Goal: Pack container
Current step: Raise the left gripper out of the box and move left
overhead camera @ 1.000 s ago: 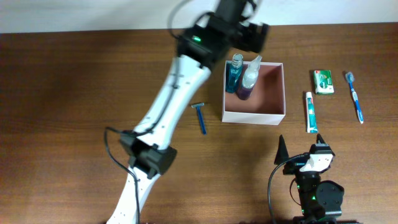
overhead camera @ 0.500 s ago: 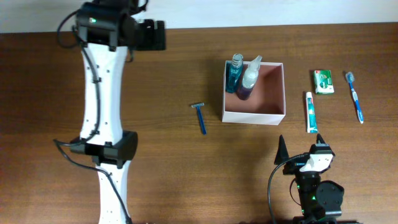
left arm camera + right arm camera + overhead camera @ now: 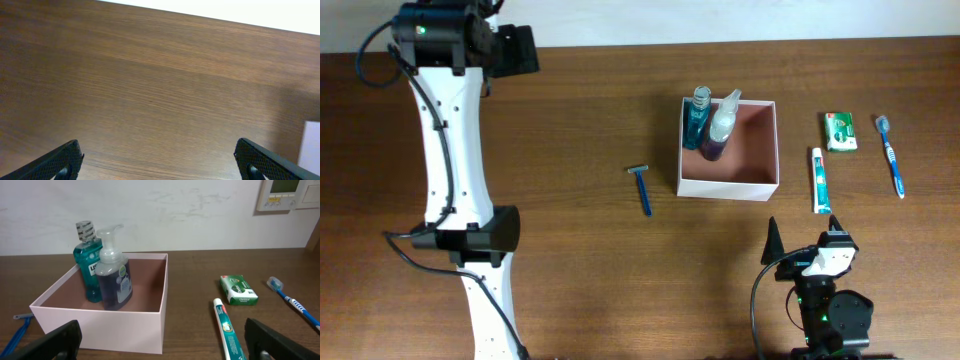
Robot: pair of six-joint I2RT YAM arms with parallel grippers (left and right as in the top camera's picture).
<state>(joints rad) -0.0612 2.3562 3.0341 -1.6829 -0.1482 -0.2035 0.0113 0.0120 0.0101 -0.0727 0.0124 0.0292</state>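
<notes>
brown wood runs across the overhead view. on this table point(image 3: 570, 260) the container point(image 3: 728, 187) sits right of centre with its open top up. a teal bottle point(image 3: 697, 118) and a purple pump bottle point(image 3: 716, 135) stand upright in its far-left corner, touching each other. i judge they are tucked there to keep the rest of the floor free for the flat items. a blue razor point(image 3: 642, 188) lies near the box on its left. a toothpaste tube point(image 3: 820, 180), a green packet point(image 3: 839, 131) and a toothbrush point(image 3: 892, 155) lie to its right, all outside it, so the packing looks only partly done. the left gripper point(image 3: 518, 50) is at the far-left back of the table, well apart from everything. the right gripper point(image 3: 803, 235) rests near the front edge, close to the toothpaste tube.

in the left wrist view, two dark fingertips point(image 3: 62, 159) sit at the bottom corners, spread wide, with only bare wood between them, so this arm carries nothing. a pale sliver at the right edge is too small to name.

in the right wrist view, the fingers point(image 3: 55, 345) also stand wide at the bottom corners, holding nothing. they face the container's near wall, with the toothpaste tube just ahead on the right. low and open like this, the arm seems placed to take the right-hand items, and the razor looks better suited to the left arm.
</notes>
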